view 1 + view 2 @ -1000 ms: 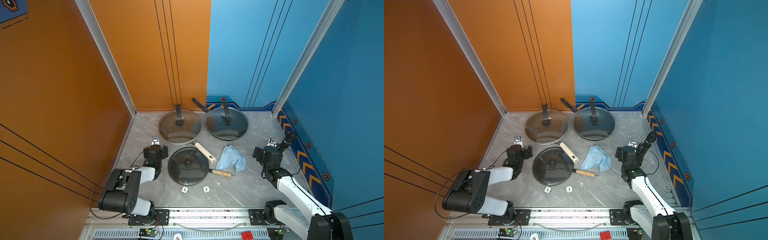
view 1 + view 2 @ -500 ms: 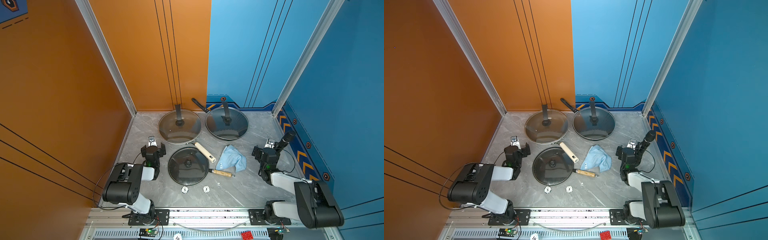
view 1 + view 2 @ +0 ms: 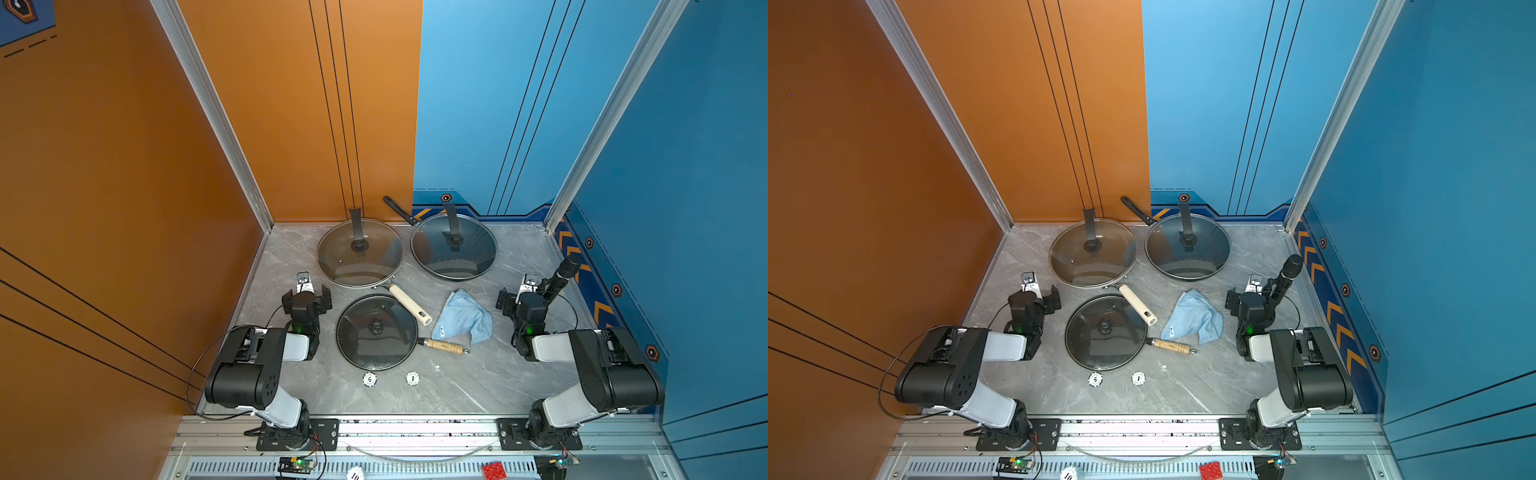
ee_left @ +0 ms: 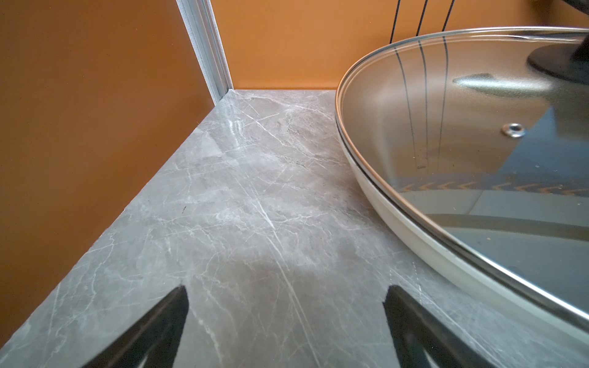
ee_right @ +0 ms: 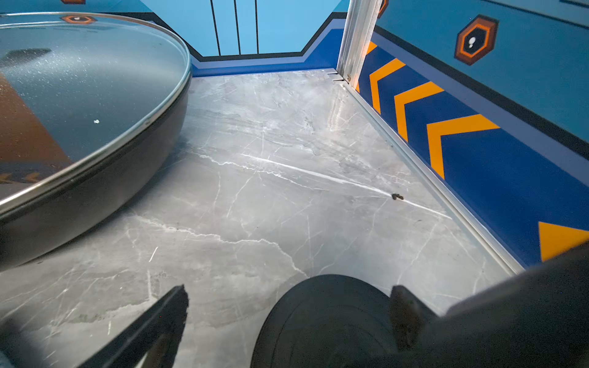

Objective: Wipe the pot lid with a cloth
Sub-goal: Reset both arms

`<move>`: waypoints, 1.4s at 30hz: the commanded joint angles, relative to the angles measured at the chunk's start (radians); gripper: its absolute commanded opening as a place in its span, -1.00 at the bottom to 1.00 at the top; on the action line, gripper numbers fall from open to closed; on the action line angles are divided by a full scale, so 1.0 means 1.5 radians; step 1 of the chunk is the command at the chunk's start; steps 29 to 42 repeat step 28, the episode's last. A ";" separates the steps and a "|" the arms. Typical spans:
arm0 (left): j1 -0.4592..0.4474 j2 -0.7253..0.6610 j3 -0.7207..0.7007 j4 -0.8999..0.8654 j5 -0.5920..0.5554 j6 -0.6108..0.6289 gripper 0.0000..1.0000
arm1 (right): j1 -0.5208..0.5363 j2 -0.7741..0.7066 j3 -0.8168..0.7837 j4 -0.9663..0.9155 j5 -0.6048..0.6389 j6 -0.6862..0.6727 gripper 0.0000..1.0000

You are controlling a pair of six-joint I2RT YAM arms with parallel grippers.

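Crumpled light-blue cloth [image 3: 464, 316], label [image 3: 442, 331] seemingly at its edge; left gripper [image 3: 306, 294], right gripper [image 3: 520, 296] jaws wide.

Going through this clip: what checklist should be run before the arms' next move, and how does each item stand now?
1. Left tool open and empty: ok.
2. Right tool open, apart from the cloth: ok.
3. Cloth lying loose on the table, nothing on top: ok.
4. Cloth gripped for wiping: not ok.
5. Lid to wipe settled: cannot tell; front lid, rear left lid and rear right lid all show.
6. Bare table between right tool and cloth: ok.
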 commanded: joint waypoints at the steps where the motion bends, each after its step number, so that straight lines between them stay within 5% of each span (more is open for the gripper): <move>1: -0.005 0.006 -0.001 0.015 -0.006 0.002 0.95 | -0.001 -0.003 0.011 0.025 -0.009 -0.006 0.99; 42: -0.005 0.006 -0.001 0.015 -0.005 0.002 0.95 | -0.003 -0.003 0.013 0.021 -0.014 -0.005 0.99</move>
